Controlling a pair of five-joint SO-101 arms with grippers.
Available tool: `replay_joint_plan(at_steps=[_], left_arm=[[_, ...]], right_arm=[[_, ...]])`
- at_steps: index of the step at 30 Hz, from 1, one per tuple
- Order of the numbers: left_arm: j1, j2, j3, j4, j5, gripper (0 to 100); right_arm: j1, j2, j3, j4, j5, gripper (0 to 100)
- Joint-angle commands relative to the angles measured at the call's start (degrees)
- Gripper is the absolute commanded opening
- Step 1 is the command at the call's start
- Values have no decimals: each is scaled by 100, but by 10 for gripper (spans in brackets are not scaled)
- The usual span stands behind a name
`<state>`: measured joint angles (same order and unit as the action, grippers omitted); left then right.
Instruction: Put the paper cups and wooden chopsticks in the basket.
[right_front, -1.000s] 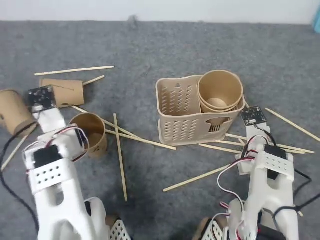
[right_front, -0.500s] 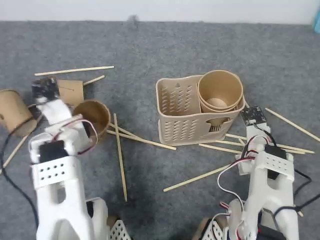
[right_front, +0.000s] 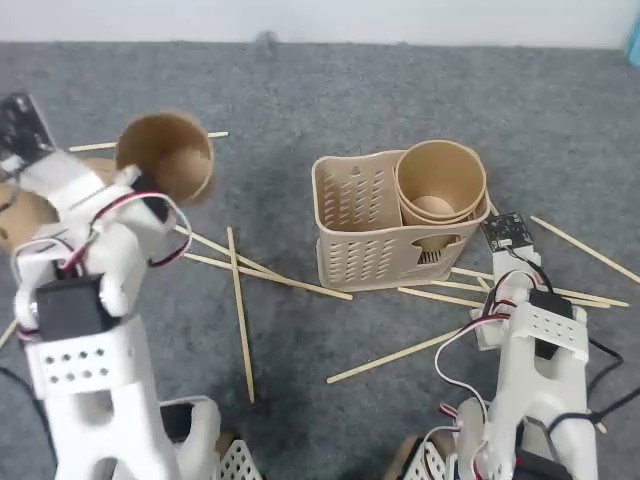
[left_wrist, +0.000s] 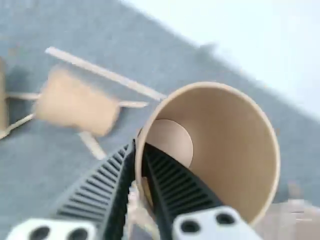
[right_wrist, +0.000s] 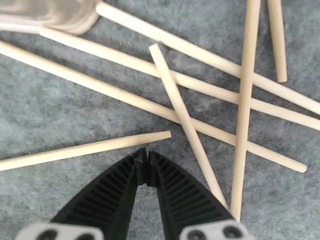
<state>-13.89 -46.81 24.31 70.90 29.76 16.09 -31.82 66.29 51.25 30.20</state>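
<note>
Holding a paper cup (right_front: 165, 155) aloft in my left fingers (left_wrist: 144, 157), pinched narrow on its wall, one finger inside and one outside. Thin grip: a fast swing could tilt or drop it. Target basket (right_front: 360, 255) is well apart. The compartment nearer the right arm holds stacked cups (right_front: 440, 180); the other is free. Loose chopsticks (right_front: 240, 310) litter the tabletop (right_front: 330, 100) between. My right fingers (right_wrist: 149, 162) are closed and empty, over more sticks beside the basket. A spare cup (left_wrist: 75, 107) lies on its side.
</note>
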Motion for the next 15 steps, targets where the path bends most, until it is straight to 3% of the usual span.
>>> replay_joint_plan(at_steps=[1, 9, 15], left_arm=[[580, 18, -760, -9, 598, 13], [2664, 149, -1543, -290, 853, 15], [3631, 1486, -3090, 299, 695, 16]], right_arm=[[4, -198, 0, -22, 62, 8], [4, -198, 0, -22, 62, 8], [4, -198, 0, -22, 62, 8]])
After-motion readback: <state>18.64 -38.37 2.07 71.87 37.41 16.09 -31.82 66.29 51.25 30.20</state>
